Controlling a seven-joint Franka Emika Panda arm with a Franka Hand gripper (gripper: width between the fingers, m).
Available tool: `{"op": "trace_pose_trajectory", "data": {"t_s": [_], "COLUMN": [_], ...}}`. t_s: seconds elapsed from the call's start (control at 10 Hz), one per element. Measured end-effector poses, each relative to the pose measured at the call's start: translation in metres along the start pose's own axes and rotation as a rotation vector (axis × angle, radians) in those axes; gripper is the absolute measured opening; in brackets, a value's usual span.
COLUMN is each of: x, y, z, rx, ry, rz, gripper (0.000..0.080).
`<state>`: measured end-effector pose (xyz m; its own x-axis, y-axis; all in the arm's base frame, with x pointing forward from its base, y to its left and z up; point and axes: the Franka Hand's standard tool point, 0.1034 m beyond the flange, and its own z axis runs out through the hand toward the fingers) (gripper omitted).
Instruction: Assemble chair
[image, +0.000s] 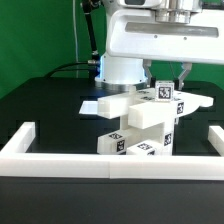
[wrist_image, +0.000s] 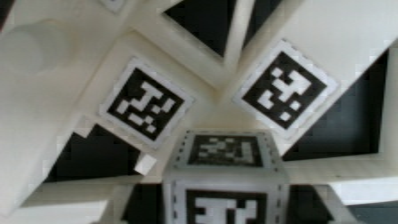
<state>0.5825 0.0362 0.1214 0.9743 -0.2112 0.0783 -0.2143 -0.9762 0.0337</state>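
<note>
The white chair stands partly joined at the middle of the black table, as a stack of slabs and bars with black-and-white tags. My gripper hangs over its top on the exterior view's right, its fingers on either side of a small tagged block at the top of the stack. In the wrist view the gripper is shut on that block, dark pads against its two sides. Beyond the block, two slanted white chair parts carry large tags and meet in a V.
The long white border wall runs along the front and turns back at both sides. A flat white piece lies on the table at the exterior view's left of the chair. The robot base stands behind, before a green backdrop.
</note>
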Motion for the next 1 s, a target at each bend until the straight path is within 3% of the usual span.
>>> {"op": "trace_pose_trajectory", "data": {"t_s": [1.0], "x": [-0.0008], "y": [-0.0016], "z": [0.0007], "rx": [0.005], "ry": [-0.004], "rz": [0.701], "gripper": [0.0284]}}
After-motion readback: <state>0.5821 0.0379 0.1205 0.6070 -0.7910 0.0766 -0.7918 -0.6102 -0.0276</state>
